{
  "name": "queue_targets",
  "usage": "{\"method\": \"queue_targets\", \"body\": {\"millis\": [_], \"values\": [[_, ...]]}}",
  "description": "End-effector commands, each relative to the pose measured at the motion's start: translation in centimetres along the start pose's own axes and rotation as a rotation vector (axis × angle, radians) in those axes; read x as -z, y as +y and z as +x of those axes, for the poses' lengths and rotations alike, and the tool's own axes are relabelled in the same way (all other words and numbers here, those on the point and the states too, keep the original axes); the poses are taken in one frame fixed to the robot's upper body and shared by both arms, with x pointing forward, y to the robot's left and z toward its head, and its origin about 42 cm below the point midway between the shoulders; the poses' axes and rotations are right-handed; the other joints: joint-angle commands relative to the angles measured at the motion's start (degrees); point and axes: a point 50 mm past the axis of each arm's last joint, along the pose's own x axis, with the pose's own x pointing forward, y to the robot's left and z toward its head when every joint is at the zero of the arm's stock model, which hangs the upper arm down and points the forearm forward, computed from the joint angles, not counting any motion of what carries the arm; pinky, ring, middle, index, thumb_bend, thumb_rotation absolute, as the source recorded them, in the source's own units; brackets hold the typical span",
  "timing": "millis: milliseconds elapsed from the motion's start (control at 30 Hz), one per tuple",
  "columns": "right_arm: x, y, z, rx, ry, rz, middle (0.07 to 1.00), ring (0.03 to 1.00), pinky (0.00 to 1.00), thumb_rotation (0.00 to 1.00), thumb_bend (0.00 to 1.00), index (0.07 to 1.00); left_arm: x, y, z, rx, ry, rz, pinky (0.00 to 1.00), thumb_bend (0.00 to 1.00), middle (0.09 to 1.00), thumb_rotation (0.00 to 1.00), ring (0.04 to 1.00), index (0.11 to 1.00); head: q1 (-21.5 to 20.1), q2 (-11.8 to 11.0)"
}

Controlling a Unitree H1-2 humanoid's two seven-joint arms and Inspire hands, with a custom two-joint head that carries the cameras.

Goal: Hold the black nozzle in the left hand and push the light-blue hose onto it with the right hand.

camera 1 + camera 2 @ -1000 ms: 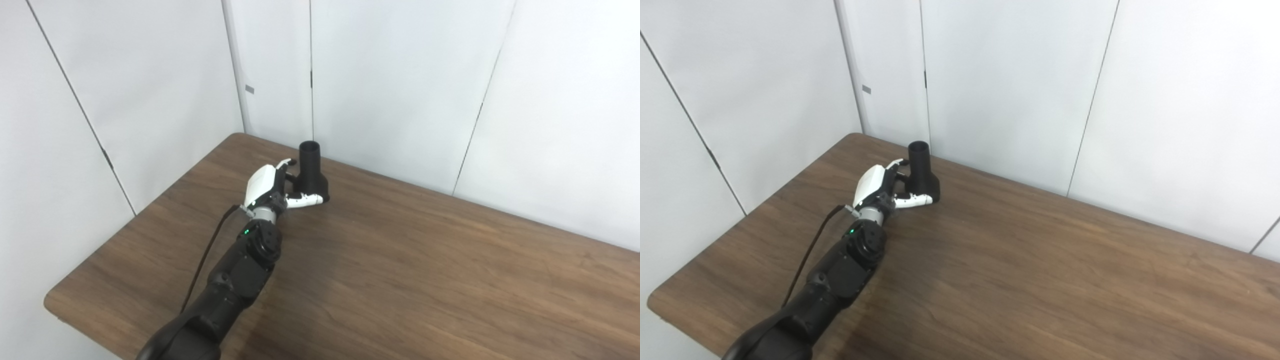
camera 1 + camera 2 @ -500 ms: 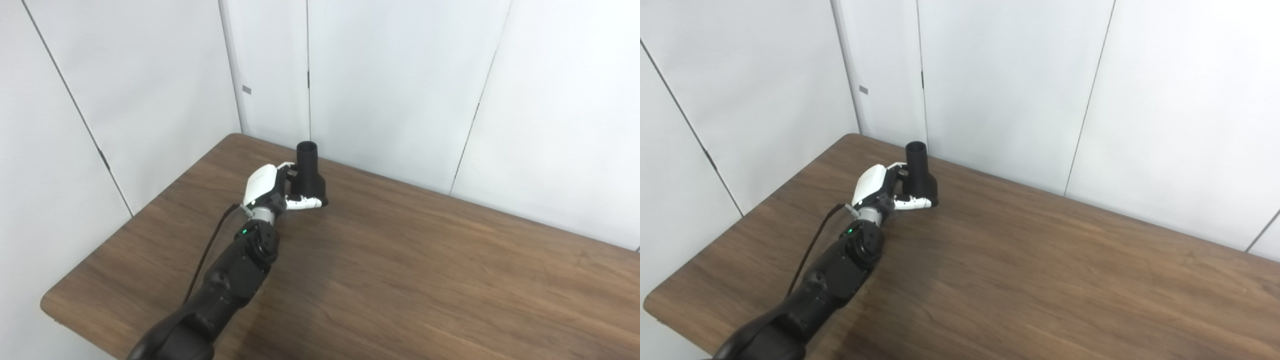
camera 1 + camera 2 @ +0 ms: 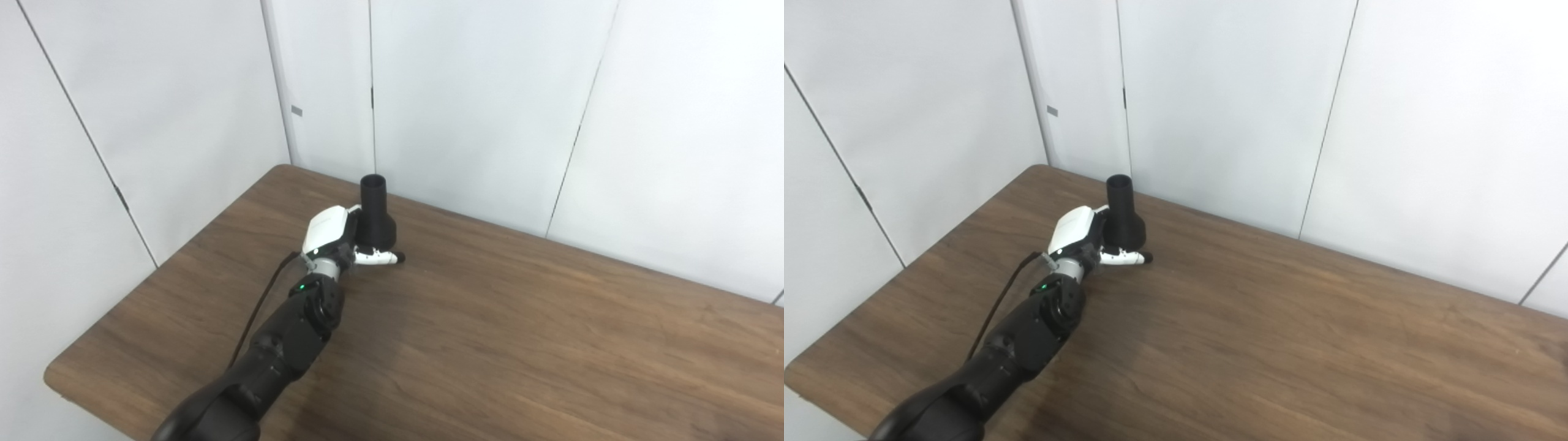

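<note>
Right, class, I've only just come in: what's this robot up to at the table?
The robot's left hand is wrapped around a black nozzle near the far corner of the wooden table. The nozzle stands upright with its narrow open end pointing up and its wider base just above the thumb. It looks gripped, though whether it is clear of the table cannot be told. Neither the right hand nor any light-blue hose is in view, so the joining step has not started.

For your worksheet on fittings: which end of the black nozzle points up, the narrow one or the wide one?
The narrow tube end of the black nozzle; the flared base sits low beside the left hand.
</note>
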Motion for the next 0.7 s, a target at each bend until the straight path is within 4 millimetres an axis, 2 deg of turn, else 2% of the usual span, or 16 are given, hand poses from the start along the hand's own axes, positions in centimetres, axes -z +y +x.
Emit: {"method": "queue_targets", "body": {"millis": [0, 100, 167, 267, 300, 333, 367, 467, 667], "values": [[-1.3, -0.4, -0.4, 0.001, -0.048, -0.031, 0.655, 0.619, 0.52, 0.3, 0.34, 0.635, 1.9, -6.2, -3.2, 0.233, 0.086, 0.012, 1.0, 1.0, 0.595, 0.18, 0.76, 0.758, -0.1, 0.1], [-1.4, -0.4, -0.5, 0.0, -0.054, -0.031, 0.654, 0.618, 0.52, 0.28, 0.33, 0.633, 2.2, -6.6, -3.4, 0.206, 0.075, 0.023, 1.0, 1.0, 0.493, 0.15, 0.71, 0.728, -0.4, 0.3], [-1.4, -0.3, -0.5, -0.001, -0.054, -0.032, 0.651, 0.617, 0.52, 0.28, 0.33, 0.632, 2.5, -6.8, -3.5, 0.18, 0.068, 0.015, 1.0, 1.0, 0.557, 0.09, 0.718, 0.666, -0.6, 0.5], [-1.4, -0.3, -0.5, -0.004, -0.058, -0.028, 0.649, 0.615, 0.52, 0.28, 0.33, 0.632, 2.9, -7.3, -3.8, 0.125, 0.029, 0.008, 1.0, 0.99, 0.573, 0.04, 0.702, 0.599, -0.8, 0.7], [-1.5, -0.3, -0.5, -0.005, -0.061, -0.028, 0.648, 0.614, 0.52, 0.28, 0.34, 0.631, 3.1, -7.6, -4.0, 0.105, 0.009, 0.008, 1.0, 0.72, 0.514, 0.01, 0.668, 0.545, -0.8, 0.8], [-1.5, -0.3, -0.6, -0.005, -0.063, -0.029, 0.646, 0.613, 0.52, 0.29, 0.34, 0.63, 3.4, -7.9, -4.1, 0.089, -0.009, 0.018, 1.0, 0.62, 0.495, 0.01, 0.652, 0.523, -0.8, 0.8], [-1.6, -0.3, -0.6, -0.006, -0.065, -0.027, 0.644, 0.609, 0.51, 0.31, 0.34, 0.628, 3.5, -8.2, -4.3, 0.079, -0.024, 0.027, 1.0, 0.58, 0.491, 0.0, 0.624, 0.501, -0.8, 0.9], [-1.6, -0.3, -0.6, -0.008, -0.064, -0.023, 0.641, 0.606, 0.51, 0.32, 0.35, 0.625, 3.7, -8.8, -4.7, 0.068, -0.054, 0.046, 0.95, 0.53, 0.484, 0.0, 0.559, 0.482, -0.9, 1.0], [-1.7, -0.3, -0.7, -0.009, -0.068, -0.027, 0.645, 0.61, 0.52, 0.31, 0.35, 0.627, 4.1, -9.4, -5.4, 0.065, -0.094, 0.041, 0.95, 0.52, 0.46, 0.0, 0.51, 0.505, -0.8, 1.2]]}}
